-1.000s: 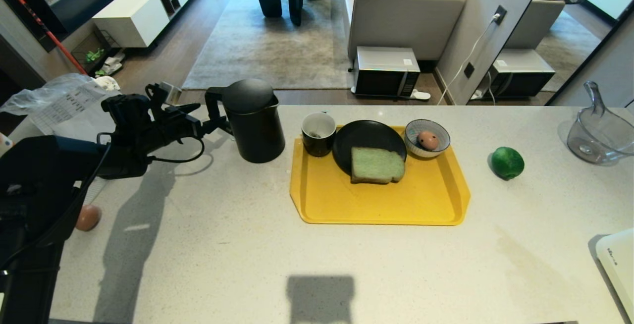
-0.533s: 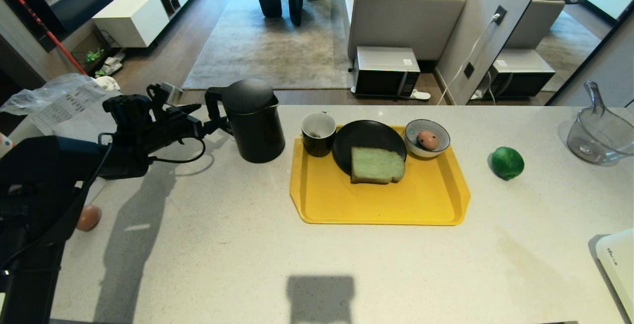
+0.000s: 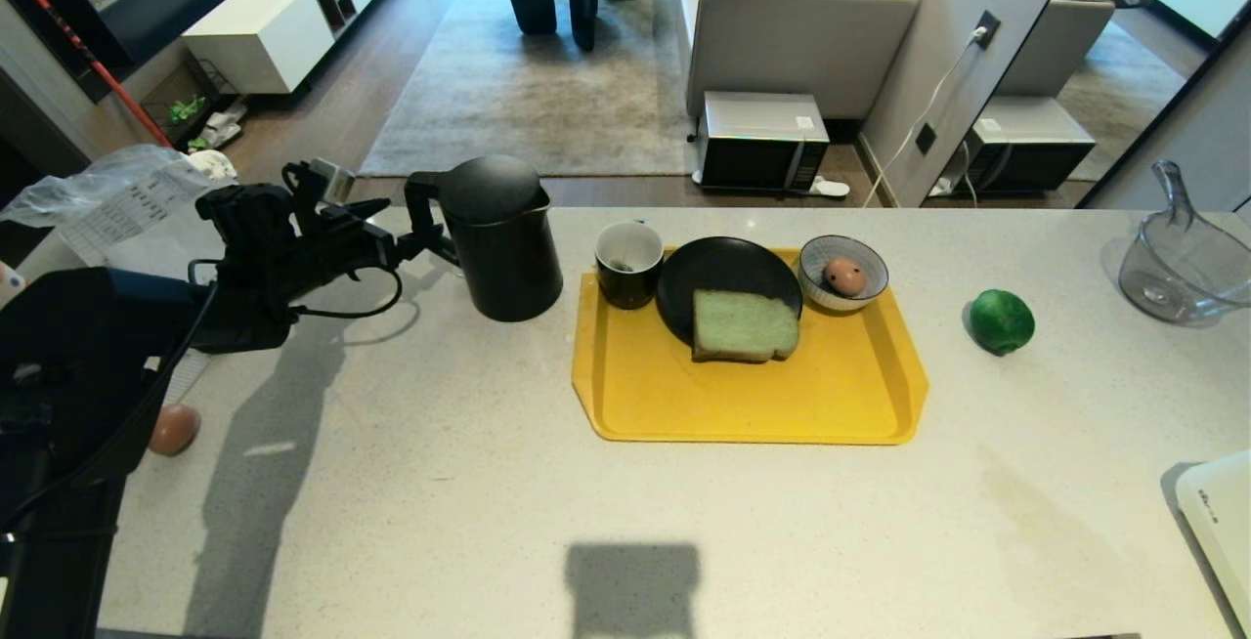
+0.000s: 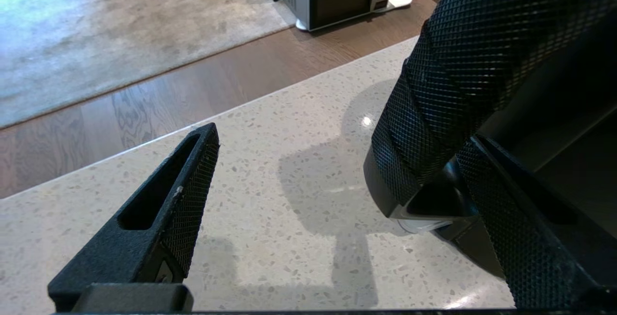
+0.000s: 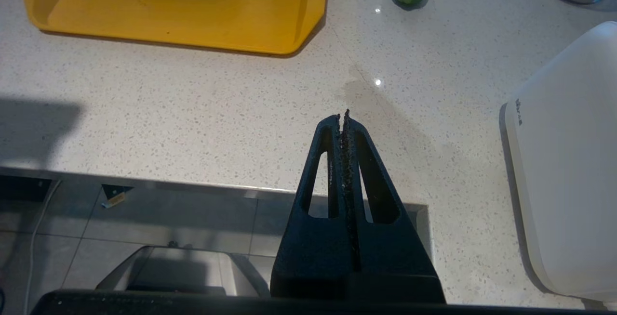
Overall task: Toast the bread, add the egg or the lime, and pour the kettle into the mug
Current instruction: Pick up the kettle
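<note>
Left gripper [image 3: 406,246] wide open, empty, at 9 o'clock of tall matte black kettle [image 3: 500,238]: center loop handle btw fingers [image 4: 159,218], then close firmly.

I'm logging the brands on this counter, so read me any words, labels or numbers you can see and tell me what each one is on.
None can be read for certain.
White appliance: a short dark mark near its edge, too small to read.
Printed sheet in a clear plastic bag: rows of print, too blurred to read.
Microwave: a small white sticker, unreadable.
Kettle, mug, yellow tray: no lettering visible.
</note>
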